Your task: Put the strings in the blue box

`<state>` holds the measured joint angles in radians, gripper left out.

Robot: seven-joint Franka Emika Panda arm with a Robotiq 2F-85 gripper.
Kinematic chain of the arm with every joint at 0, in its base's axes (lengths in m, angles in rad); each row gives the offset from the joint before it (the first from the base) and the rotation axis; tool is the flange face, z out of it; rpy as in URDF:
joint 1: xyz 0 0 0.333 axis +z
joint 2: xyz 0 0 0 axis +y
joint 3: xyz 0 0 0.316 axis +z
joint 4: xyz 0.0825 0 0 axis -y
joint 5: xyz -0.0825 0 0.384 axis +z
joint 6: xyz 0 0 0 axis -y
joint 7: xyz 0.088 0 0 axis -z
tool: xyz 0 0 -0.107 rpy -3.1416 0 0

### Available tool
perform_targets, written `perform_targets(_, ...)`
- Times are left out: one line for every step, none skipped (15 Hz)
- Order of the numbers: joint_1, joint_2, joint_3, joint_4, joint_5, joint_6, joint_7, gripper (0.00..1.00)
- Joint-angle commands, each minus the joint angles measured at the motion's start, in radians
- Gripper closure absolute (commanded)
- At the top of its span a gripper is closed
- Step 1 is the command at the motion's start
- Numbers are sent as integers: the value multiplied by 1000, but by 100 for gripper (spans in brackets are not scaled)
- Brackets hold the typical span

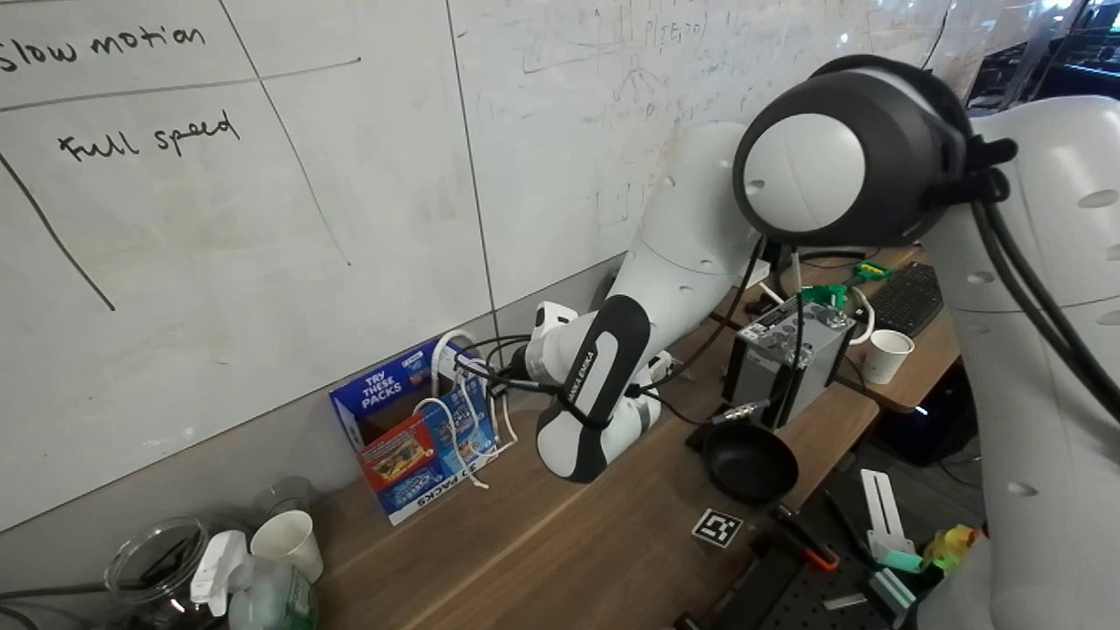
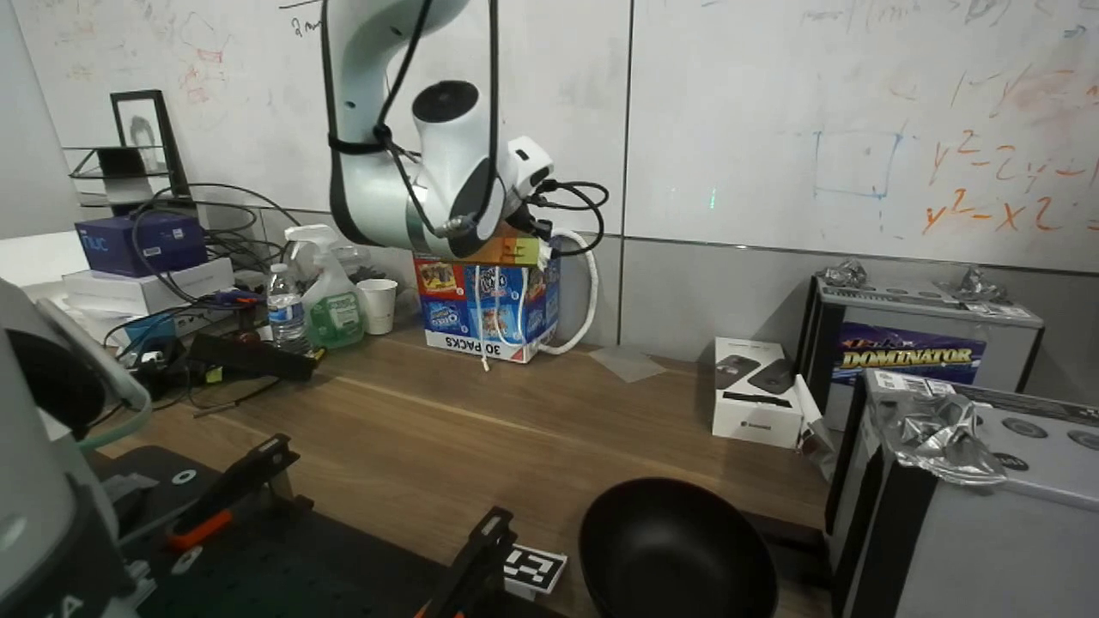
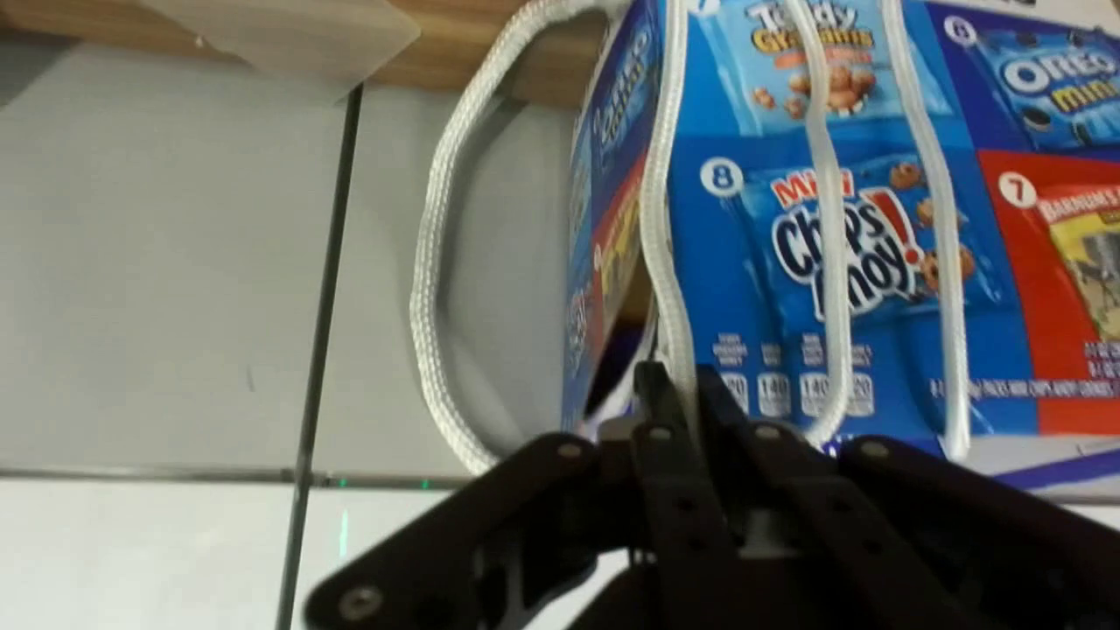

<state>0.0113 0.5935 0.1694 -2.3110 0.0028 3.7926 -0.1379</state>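
Note:
The strings [image 1: 436,372] are white cord in loops. They hang from my gripper [image 1: 507,374] at the top of the blue box [image 1: 398,459], over its printed front and beside one end. In the other exterior view, a thick loop of the strings [image 2: 593,296] hangs beside the blue box [image 2: 448,316] and a loose end reaches the table. In the wrist view, my gripper [image 3: 682,378] is shut on one strand of the strings [image 3: 423,306], in front of the blue box [image 3: 731,254]. Whether any cord lies inside the box is hidden.
A glass jar [image 1: 157,560], a spray bottle [image 1: 262,591] and a paper cup [image 1: 290,541] stand on the same table. A black pan [image 1: 751,459] and grey devices [image 2: 970,515] are farther along. The whiteboard wall [image 1: 262,350] rises close behind the box.

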Motion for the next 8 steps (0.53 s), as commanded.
perform_targets(181, -171, -78, -163, 189, 137, -4, 91)
perform_targets(222, -200, -81, -174, 253, 157, -13, 90)
perform_targets(259, -208, -81, -177, 311, 185, -23, 91)
perform_targets(292, -215, -76, -169, 363, 207, -30, 90)
perform_targets(318, -214, -68, -154, 404, 231, -32, 90)
perform_targets(335, -216, -54, -138, 431, 243, -17, 90)
perform_targets(356, -194, -46, -105, 458, 276, -10, 90)
perform_targets(367, -164, -35, -71, 466, 316, 17, 91)
